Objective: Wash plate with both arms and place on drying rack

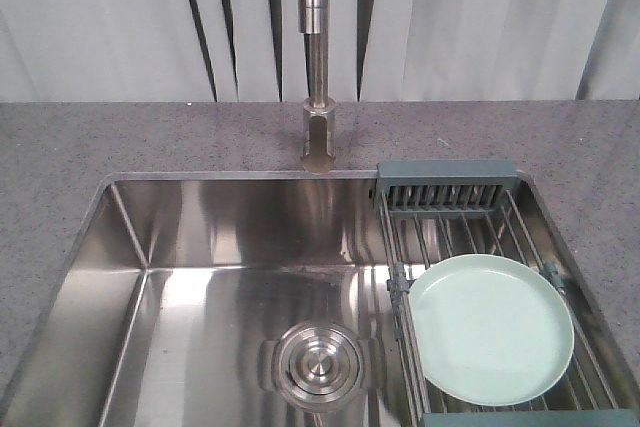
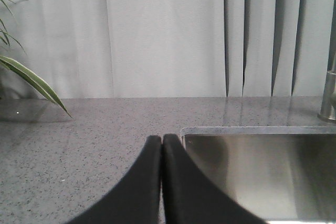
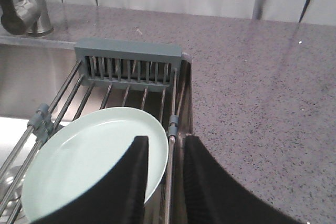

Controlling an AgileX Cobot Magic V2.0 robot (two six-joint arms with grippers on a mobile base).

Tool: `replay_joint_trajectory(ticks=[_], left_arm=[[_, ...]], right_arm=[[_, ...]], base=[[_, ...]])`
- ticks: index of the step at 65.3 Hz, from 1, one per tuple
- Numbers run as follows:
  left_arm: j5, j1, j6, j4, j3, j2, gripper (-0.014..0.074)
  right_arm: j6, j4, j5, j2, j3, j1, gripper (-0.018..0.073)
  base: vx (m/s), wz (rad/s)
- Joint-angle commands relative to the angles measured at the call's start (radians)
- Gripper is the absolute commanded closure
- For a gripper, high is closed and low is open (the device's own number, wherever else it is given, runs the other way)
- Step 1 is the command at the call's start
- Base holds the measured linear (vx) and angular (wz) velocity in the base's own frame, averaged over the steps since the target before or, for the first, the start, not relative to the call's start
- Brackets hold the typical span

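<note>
Front cam overhead, wrists low (shared sink (image 1: 200, 277))

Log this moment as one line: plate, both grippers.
plate: flat on drying rack over sink | left gripper: shut, empty, above counter | right gripper: open, short of the plate, on the near side

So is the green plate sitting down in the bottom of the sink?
No, the plate lies flat on the drying rack wires, above the basin.

Left gripper (image 2: 161, 142): fingers pressed together, tips touching, rising from bottom centre of its wrist view. Right gripper (image 3: 167, 142): fingers parted with a narrow gap, bottom centre of its view. Neither arm appears in the front view.
</note>
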State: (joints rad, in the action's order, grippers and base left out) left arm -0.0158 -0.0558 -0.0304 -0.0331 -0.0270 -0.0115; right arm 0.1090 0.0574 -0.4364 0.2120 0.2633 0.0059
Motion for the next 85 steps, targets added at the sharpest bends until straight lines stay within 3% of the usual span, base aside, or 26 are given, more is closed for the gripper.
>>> replay_joint_trajectory(ticks=[1, 18, 39, 85], left_arm=[[0.073, 0.000, 0.002, -0.010, 0.026, -0.014, 0.0603], [0.073, 0.000, 0.002, -0.010, 0.026, -0.014, 0.0603], [0.072, 0.000, 0.002, -0.010, 0.026, -0.014, 0.0603], [0.072, 0.000, 0.002, -0.010, 0.026, -0.014, 0.0603]], right_arm=[[-0.001, -0.003, 0.173, -0.053, -0.052, -0.011, 0.0451], [-0.003, 0.018, 0.305, -0.165, -0.189, -0.010, 0.0536], [-0.003, 0.018, 0.394, -0.228, -0.294, -0.010, 0.0540], [-0.003, 0.018, 0.466, -0.228, -0.295, -0.010, 0.0540]], base=[[0.00, 0.00], [0.00, 0.00], [0.00, 0.00], [0.00, 0.00]])
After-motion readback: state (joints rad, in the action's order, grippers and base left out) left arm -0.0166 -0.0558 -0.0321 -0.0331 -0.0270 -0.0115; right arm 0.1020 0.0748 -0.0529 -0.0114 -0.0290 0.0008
